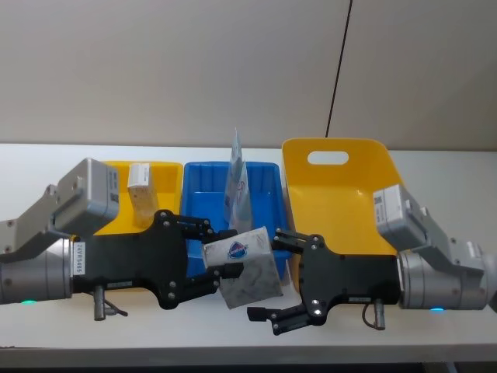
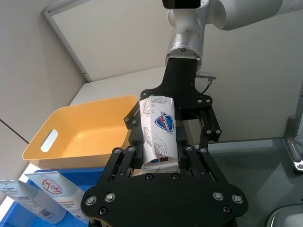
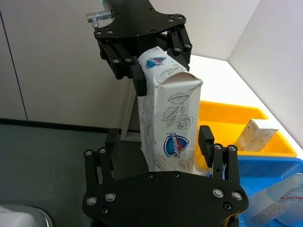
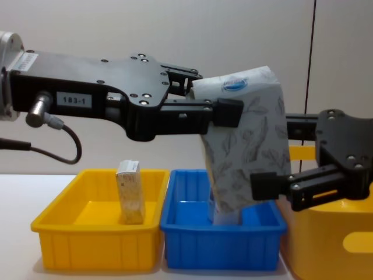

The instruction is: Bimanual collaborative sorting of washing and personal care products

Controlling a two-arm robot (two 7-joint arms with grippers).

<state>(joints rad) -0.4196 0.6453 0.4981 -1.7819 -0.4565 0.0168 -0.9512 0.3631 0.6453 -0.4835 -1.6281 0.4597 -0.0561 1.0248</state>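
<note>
A white pack with grey leaf print and a blue oval logo (image 1: pixel 242 263) hangs in the air in front of the bins. My left gripper (image 1: pixel 225 252) is shut on one end of it, as the left wrist view shows (image 2: pixel 160 156). My right gripper (image 1: pixel 272 276) faces it from the right and stands open, its fingers (image 3: pixel 204 138) on either side of the pack's other end (image 3: pixel 168 127) with a gap on one side. A second pack (image 1: pixel 140 185) stands in the small yellow bin (image 1: pixel 167 167). Two white tubes stand in the blue bin (image 1: pixel 203 186).
A large yellow bin with a handle slot (image 1: pixel 342 198) stands upright at the right behind my right arm. The three bins sit side by side across the white table (image 1: pixel 435 159), near the back wall. Bare tabletop runs along the front edge.
</note>
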